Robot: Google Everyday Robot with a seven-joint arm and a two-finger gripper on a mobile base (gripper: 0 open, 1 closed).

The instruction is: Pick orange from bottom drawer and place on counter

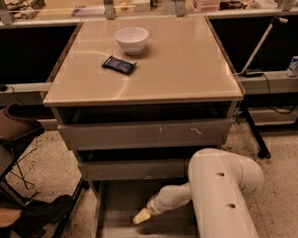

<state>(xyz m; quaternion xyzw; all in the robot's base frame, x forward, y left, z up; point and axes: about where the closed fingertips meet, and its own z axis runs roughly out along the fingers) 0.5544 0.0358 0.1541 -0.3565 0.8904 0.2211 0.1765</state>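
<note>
Camera view.
A: two-finger gripper (pixel 140 217) low inside the pulled-out grey metal bottom drawer (pixel 118 200), below the front edge of the glossy beige counter (pixel 186 64). Open or closed: cannot tell.
B: And the small round orange?
A: Not visible; perhaps hidden behind the white arm (pixel 217 187). Step: grasping. Next calls for lifting it out, then placing it on the counter.

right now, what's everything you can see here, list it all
glossy beige-tan counter: one, top of grey cabinet
round white bowl: one, back of counter
flat dark packet: one, on counter, front-left of bowl
scuffed grey drawer fronts: two, under counter
wide grey metal bottom drawer: one, lowest, open
small round orange fruit: none visible
brown chair seat: one, left
black crumpled cloth: one, on floor, lower left
small white bottle: one, right ledge
white robot arm: one, reaching into bottom drawer
pincer: one, tan, low inside bottom drawer
</note>
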